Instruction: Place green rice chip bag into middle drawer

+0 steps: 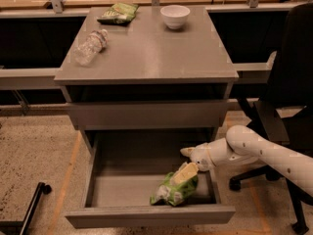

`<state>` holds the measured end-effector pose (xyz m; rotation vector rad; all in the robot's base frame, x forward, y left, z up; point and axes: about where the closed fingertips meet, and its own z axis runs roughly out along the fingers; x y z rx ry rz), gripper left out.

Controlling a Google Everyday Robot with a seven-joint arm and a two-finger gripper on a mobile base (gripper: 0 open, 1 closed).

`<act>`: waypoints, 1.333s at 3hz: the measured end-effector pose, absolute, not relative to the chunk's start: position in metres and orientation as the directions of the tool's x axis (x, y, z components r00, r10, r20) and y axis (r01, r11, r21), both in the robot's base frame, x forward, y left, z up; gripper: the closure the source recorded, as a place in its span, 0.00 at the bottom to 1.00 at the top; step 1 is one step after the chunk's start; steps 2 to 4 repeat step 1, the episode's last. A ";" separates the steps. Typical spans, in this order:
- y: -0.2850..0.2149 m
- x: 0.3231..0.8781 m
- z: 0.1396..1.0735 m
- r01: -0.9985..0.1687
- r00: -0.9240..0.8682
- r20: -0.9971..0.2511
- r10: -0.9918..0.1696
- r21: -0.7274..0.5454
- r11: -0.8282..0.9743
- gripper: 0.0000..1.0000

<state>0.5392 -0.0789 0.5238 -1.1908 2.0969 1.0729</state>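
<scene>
The gripper (188,172), jaws open above the green rice chip bag (172,191) (print unreadable), reaches into the middle drawer (122,192).

End effector (187,171) sits low in the open middle drawer (122,189), at its right side. The green rice chip bag (173,190) lies just below it, against the front wall. To its left the drawer floor is bare. The upper drawer front (146,114) and bench (146,58) overhang above and behind. The right drawer wall is just beside it, with an office chair (288,82) beyond.
</scene>
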 end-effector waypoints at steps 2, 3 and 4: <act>-0.079 0.539 0.524 -0.868 -0.495 -0.727 -0.477 0.389 0.308 0.00; -0.079 0.539 0.524 -0.868 -0.495 -0.727 -0.477 0.389 0.308 0.00; -0.079 0.539 0.524 -0.868 -0.495 -0.727 -0.477 0.389 0.308 0.00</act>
